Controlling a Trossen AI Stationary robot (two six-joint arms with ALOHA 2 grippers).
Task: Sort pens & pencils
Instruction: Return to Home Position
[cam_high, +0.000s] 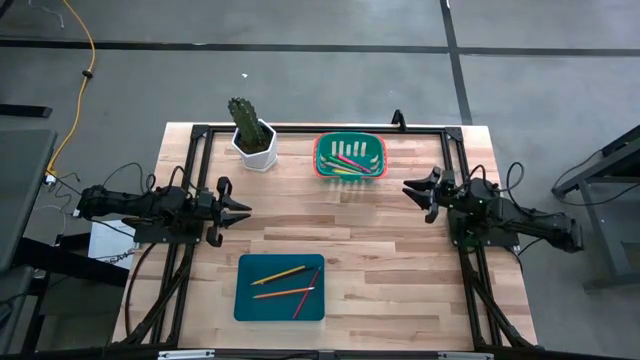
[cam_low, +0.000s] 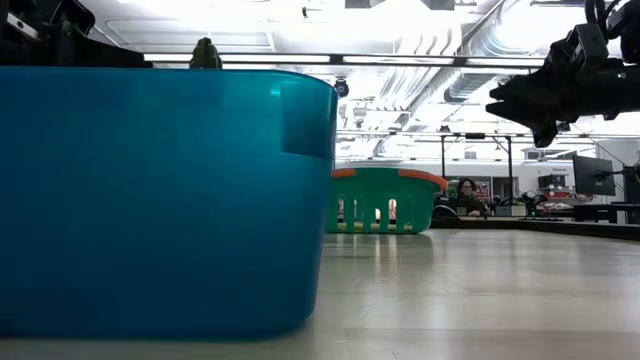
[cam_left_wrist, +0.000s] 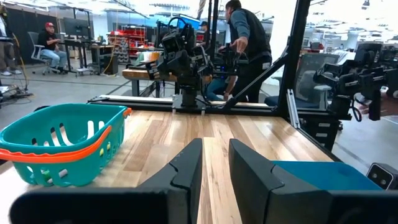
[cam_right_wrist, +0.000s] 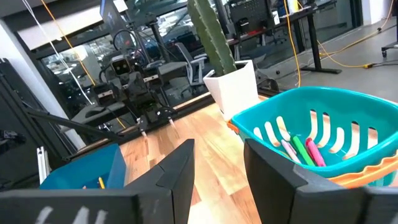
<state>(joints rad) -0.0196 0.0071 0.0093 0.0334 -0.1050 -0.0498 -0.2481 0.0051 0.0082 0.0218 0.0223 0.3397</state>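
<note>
High view: both arms lay drawn to the table edges, the left gripper at the left edge and the right gripper at the right edge, each pointing inward over bare wood and well apart from either container. Fingers of both were apart and empty, a gap that both wrist views also showed. The pencils, yellow, orange and red, lay flat in the blue bin at the near edge. The pens, pink and green, lay in the green basket at the far edge, just right of the cactus. The right wrist view confirmed pink and green pens against the basket wall. No loose stick was visible on the open table.

Step in hand, as judged: sorting proper appeared finished, and the arms were in the parking phase, not in a pick or a place. The next move therefore called for no grasp. It required only that each arm settle into its rest pose at its own side, keeping clear of the dark frame rails along the table, and that neither gripper swing over the bin or the basket and disturb the contents.
</note>
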